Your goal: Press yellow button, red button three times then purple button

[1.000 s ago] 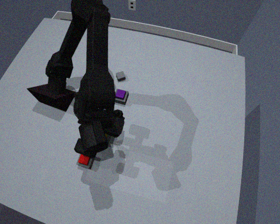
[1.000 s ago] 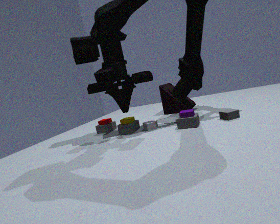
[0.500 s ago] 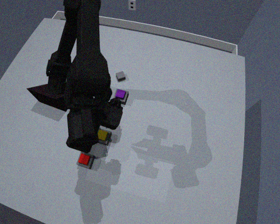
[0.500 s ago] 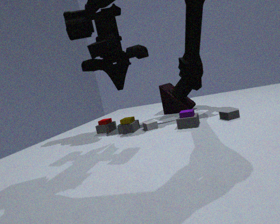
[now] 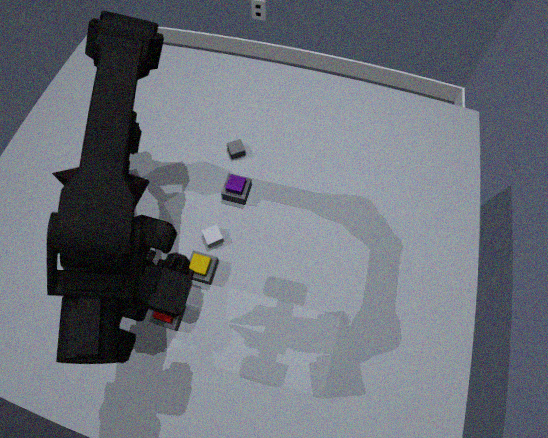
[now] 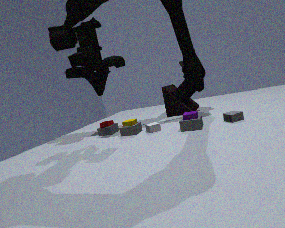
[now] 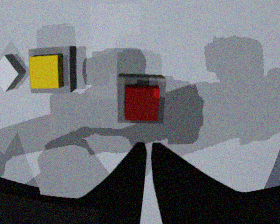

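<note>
Wrist view | our gripper (image 7: 149, 152) is pinched closed, empty, hovering above the red button (image 7: 141, 103), which sits at 12 o'clock off the tips | yellow button (image 7: 44, 71) at 10 o'clock | probably step 2 in hand | next: descend straight, press firmly, release.

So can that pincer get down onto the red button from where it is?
Probably yes: the shut pincer hangs above the red button with open air between, and the yellow button sits off to the side.
</note>
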`<state>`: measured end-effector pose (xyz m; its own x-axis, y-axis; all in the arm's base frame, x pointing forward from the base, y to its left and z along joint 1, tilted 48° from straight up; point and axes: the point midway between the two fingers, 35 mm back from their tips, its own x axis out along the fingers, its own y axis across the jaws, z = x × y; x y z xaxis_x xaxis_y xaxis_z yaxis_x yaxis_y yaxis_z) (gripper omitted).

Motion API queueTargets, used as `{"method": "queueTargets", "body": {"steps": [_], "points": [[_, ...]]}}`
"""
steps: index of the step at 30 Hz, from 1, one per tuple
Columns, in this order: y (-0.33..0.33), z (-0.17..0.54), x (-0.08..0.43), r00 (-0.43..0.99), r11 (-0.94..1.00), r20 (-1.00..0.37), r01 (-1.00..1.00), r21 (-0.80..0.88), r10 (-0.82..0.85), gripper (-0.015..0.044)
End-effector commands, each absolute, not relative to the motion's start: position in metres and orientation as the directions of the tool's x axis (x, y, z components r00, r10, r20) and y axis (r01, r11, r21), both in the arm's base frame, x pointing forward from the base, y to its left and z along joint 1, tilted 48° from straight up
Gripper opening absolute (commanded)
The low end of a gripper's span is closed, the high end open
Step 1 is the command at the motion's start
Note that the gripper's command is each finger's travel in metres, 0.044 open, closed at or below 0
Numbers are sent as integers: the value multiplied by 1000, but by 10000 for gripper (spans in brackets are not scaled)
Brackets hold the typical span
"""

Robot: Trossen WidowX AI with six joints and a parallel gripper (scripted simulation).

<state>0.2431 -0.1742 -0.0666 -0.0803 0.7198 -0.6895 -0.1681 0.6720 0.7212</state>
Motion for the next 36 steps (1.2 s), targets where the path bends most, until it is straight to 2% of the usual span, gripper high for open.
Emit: {"method": "queueTargets", "body": {"steps": [1, 4, 36], "points": [[-150, -94, 241, -87, 667, -687, -176, 724, 722, 20], [-133, -109, 238, -87, 666, -686, -176, 724, 722, 20], [-109, -131, 235, -87, 666, -685, -177, 725, 723, 20]]}}
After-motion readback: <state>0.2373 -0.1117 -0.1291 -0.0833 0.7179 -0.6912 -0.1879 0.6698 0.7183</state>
